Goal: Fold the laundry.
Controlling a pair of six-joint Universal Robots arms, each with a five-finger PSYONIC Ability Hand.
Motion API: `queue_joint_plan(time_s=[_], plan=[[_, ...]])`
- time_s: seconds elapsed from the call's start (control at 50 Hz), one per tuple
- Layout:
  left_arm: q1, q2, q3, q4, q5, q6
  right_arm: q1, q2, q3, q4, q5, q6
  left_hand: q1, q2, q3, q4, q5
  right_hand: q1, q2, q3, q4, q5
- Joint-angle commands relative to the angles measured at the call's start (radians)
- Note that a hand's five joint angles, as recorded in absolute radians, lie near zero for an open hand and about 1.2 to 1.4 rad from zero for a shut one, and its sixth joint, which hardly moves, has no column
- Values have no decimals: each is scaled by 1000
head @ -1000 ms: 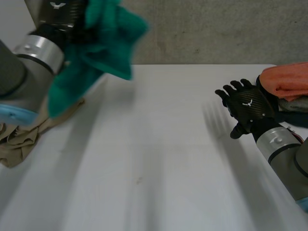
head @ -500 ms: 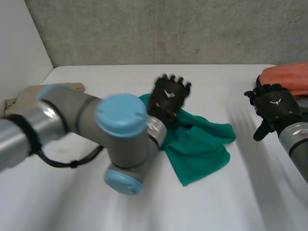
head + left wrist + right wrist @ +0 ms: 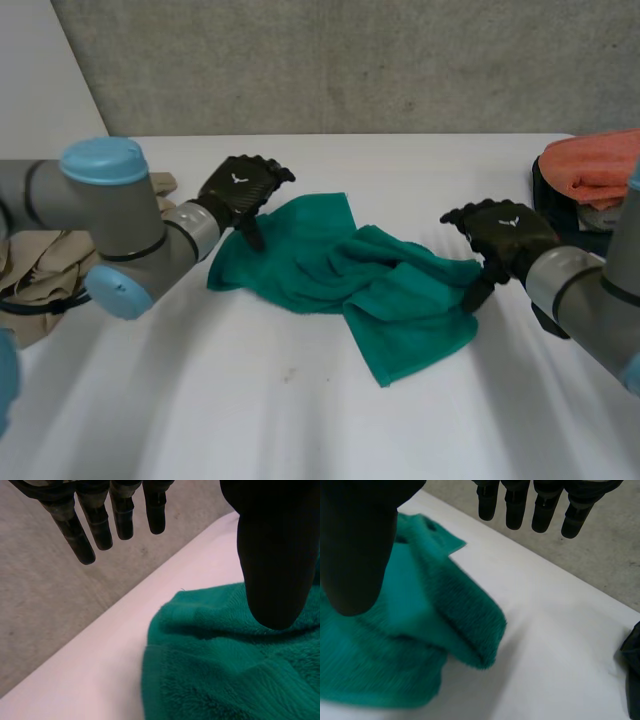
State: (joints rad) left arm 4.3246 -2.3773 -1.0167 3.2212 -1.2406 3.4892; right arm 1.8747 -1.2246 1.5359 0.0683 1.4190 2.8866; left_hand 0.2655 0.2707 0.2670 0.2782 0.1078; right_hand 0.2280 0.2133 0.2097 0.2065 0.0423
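While the towel (image 3: 350,275) lay crumpled mid-frame on the worktop (image 3: 300,420), the left hand (image 3: 238,190) at its left edge and the right hand (image 3: 503,232) at its right had fingers wide, holding nothing.

No words, numbers or labels can be read anywhere on the table or the cloths. The only marking is a small white emblem, shaped like a pair of wings, on the back of the black left hand (image 3: 238,188). The same emblem sits on the back of the black right hand (image 3: 508,226), with no letters.
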Motion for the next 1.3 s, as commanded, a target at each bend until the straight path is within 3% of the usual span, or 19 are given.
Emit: queue_joint_plan(time_s=[0.02, 0.16, 0.24, 0.26, 0.3, 0.48, 0.64, 0.76, 0.8, 0.84, 0.88, 0.9, 0.92, 1.02, 1.14, 1.18, 1.3], plan=[[-17, -135, 128, -44, 23, 5, -3, 158, -163, 10, 8, 72, 74, 69, 73, 62, 57, -14, 1, 4, 8, -3], [-58, -152, 138, -43, 21, 114, 0, 292, -264, 25, 0, 69, 66, 60, 64, 53, 49, 244, 259, 262, 265, 255], [-103, -157, 173, -29, 13, 126, 11, 335, -306, 25, -6, 66, 24, 19, 23, 12, 8, 610, 625, 629, 632, 622], [-109, -158, 181, -24, 12, 123, 18, 341, -319, 24, -6, 63, 16, 10, 14, 3, -1, 896, 911, 915, 918, 908], [-123, -158, 201, -8, 9, 113, 24, 341, -332, 24, -8, 54, -17, -22, -18, -29, -33, 1167, 1182, 1185, 1189, 1178], [-137, -183, 262, 5, 16, 86, 90, 191, -254, -10, -29, -56, -43, -48, -45, -56, -60, 1168, 1183, 1187, 1190, 1179], [-175, -226, 268, -7, 27, 86, 155, -76, -113, -12, -156, -81, -78, -84, -80, -91, -95, 1168, 1183, 1187, 1190, 1179], [-215, -256, 263, -64, 98, 83, 155, -156, -73, -10, -167, -72, -70, -75, -71, -82, -87, 1168, 1183, 1187, 1190, 1179], [-221, -261, 263, -70, 108, 82, 146, -161, -69, -10, -167, -72, -8, -14, -10, -21, -25, 1168, 1183, 1187, 1190, 1179], [-229, -270, 270, -64, 101, 83, 144, -161, -66, -12, -164, -79, 387, 381, 385, 374, 370, 1168, 1183, 1187, 1190, 1179], [-227, -272, 279, -52, 83, 85, 138, -156, -71, -13, -150, -75, 786, 780, 784, 773, 769, 1168, 1183, 1187, 1190, 1179], [-223, -270, 296, -28, 43, 85, 136, -151, -79, -5, -147, -79, 1087, 1082, 1085, 1074, 1070, 1168, 1183, 1187, 1190, 1179], [-221, -267, 308, -9, 14, 85, 133, -145, -85, -1, -146, -81, 1130, 1125, 1129, 1118, 1114, 1168, 1183, 1187, 1190, 1179], [-206, -244, 360, 140, -173, 90, 106, 6, -175, -2, -117, -83, 1131, 1126, 1129, 1118, 1114, 1168, 1183, 1187, 1190, 1179], [-190, -129, 377, 371, -214, 83, 112, 128, -400, -39, 21, -78, 1131, 1126, 1129, 1118, 1114, 1168, 1183, 1187, 1190, 1179], [-186, -71, 389, 454, -226, 80, 113, 161, -502, -132, 83, -58, 1131, 1126, 1129, 1118, 1114, 1168, 1183, 1187, 1190, 1179], [-192, 1, 432, 591, -305, 79, 119, 158, -580, -479, 144, -27, 1131, 1126, 1129, 1118, 1114, 1168, 1183, 1187, 1190, 1179]])
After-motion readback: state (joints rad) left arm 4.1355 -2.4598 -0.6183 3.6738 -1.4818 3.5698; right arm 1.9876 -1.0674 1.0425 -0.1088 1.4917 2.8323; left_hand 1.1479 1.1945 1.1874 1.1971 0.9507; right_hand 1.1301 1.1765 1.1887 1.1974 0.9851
